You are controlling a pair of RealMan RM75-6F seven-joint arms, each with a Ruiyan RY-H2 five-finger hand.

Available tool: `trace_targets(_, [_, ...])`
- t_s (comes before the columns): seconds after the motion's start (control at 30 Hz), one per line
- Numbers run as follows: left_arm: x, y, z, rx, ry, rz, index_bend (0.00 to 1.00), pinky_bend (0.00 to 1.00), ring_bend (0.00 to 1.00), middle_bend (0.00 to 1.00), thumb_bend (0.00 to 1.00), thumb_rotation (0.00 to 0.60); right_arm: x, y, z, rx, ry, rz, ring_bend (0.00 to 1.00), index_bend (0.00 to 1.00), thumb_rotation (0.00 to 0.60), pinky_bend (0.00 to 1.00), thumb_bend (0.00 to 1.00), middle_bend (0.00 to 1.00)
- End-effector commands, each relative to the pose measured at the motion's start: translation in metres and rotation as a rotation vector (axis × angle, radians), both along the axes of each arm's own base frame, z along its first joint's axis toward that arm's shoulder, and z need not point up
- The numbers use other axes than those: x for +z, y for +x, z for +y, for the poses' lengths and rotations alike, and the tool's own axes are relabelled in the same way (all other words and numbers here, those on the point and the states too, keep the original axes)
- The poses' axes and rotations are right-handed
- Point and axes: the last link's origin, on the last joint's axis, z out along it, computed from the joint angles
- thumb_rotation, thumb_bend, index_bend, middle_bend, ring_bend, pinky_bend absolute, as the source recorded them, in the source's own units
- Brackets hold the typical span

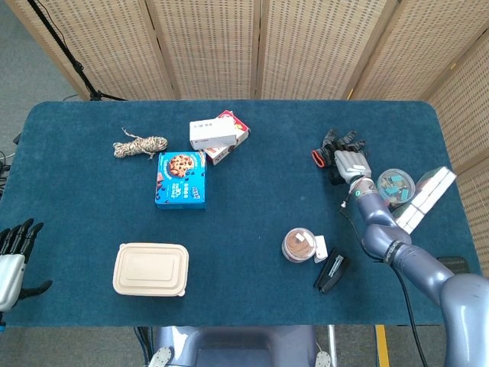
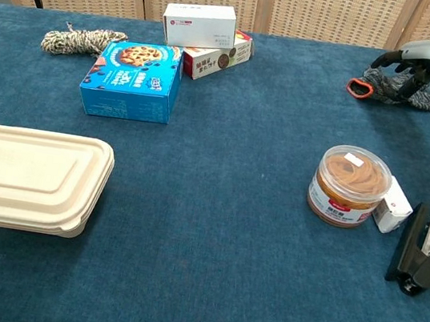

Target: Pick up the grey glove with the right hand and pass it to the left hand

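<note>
The grey glove (image 1: 330,147) with an orange-red cuff lies flat on the blue table (image 1: 252,229), far right; the chest view shows it too (image 2: 377,86). My right hand (image 1: 350,163) hovers right over it, fingers bent down onto its right part (image 2: 411,67), and the glove has not left the cloth. A firm hold on it does not show. My left hand (image 1: 13,258) is over the table's near left part, fingers apart and holding nothing; the chest view does not show it.
A clear tub (image 1: 396,184) and a white box (image 1: 425,197) stand just right of the glove. Nearer me are a jar of rubber bands (image 2: 348,186), a small white box (image 2: 392,215) and a black stapler (image 2: 424,251). On the left are a blue cookie box (image 1: 182,179), stacked boxes (image 1: 218,134), rope (image 1: 140,145) and a lidded container (image 1: 151,269).
</note>
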Motion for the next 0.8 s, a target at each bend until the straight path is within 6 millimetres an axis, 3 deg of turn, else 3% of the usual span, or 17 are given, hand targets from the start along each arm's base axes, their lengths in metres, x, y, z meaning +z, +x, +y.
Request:
trace_targets(0.03, [0.000,0.000,0.000,0.000,-0.001,-0.001,0.00,0.00,0.00,0.00,0.01,0.600,-0.008,-0.003,-0.001,-0.020,0.028,0.003,0.00,0.07,0.600,0.00,0.65,0.00])
trace_targets(0.17, [0.000,0.000,0.000,-0.001,0.000,-0.003,0.00,0.00,0.00,0.00,0.01,0.600,-0.011,-0.003,0.000,-0.032,0.069,-0.001,0.00,0.08,0.600,0.00,0.66,0.01])
trace_targets(0.5, [0.000,0.002,-0.003,-0.012,-0.003,-0.004,0.00,0.00,0.00,0.00,0.01,0.600,-0.012,0.011,0.019,0.015,0.184,0.002,0.00,0.15,0.600,0.00,0.72,0.15])
trace_targets(0.8, [0.000,0.003,-0.004,-0.021,-0.005,-0.004,0.00,0.00,0.00,0.00,0.01,0.600,0.000,0.040,0.070,0.057,0.369,-0.044,0.03,0.17,0.600,0.05,0.72,0.19])
